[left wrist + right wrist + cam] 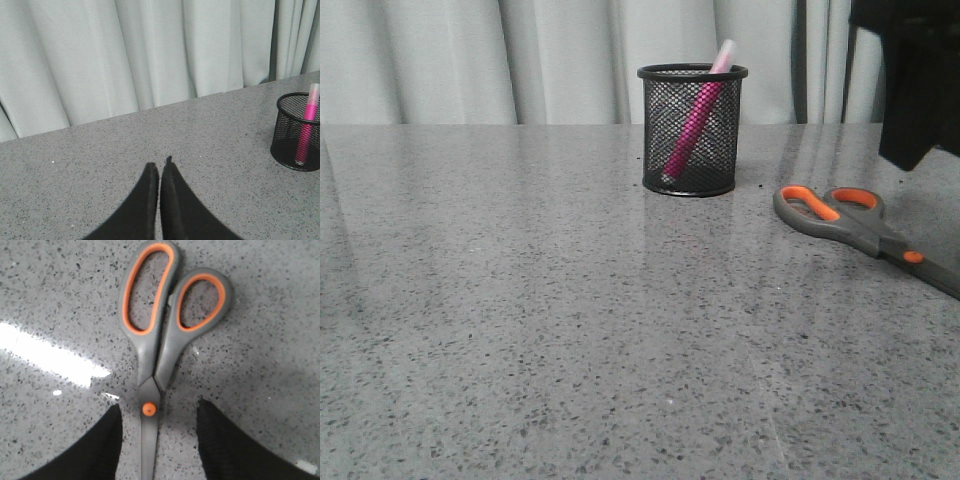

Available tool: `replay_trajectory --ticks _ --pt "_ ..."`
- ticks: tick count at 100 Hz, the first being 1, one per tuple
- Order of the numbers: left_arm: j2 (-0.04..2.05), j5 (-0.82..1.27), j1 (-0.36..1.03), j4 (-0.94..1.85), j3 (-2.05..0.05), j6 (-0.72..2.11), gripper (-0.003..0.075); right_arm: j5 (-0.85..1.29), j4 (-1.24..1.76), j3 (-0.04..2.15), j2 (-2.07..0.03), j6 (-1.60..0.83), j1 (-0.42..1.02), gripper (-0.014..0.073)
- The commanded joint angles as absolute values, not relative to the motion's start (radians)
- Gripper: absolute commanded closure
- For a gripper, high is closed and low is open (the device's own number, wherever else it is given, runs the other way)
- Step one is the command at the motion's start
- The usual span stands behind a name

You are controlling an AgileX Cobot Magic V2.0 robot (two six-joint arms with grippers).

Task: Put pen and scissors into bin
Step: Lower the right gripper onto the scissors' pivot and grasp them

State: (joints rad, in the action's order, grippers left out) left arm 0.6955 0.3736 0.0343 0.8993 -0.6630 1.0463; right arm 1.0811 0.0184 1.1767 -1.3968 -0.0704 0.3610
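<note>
The black wire-mesh bin (692, 130) stands upright at the back middle of the table. The pink pen (698, 115) leans inside it, its clear cap above the rim. Both also show in the left wrist view, the bin (291, 145) and the pen (306, 125). The scissors (850, 222) lie flat and closed on the table at the right. In the right wrist view the scissors (152, 340) lie between my open right gripper (157, 410) fingers, which straddle the blade near the orange pivot without touching. My left gripper (160, 167) is shut and empty above the table, left of the bin.
A grey speckled table (520, 300) runs to a pale curtain (470, 60) at the back. A dark part of my right arm (915, 80) hangs at the top right above the scissors.
</note>
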Motion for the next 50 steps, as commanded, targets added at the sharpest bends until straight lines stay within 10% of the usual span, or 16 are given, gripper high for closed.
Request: replay_trajectory --ticks 1,50 --pt "0.698 0.325 0.042 0.924 -0.692 1.040 0.0739 1.034 0.000 1.212 -1.393 -0.063 0.363 0.0282" --pt "0.698 0.325 0.042 0.924 -0.692 1.040 0.0739 0.884 0.031 1.107 -1.415 -0.063 0.364 0.0159"
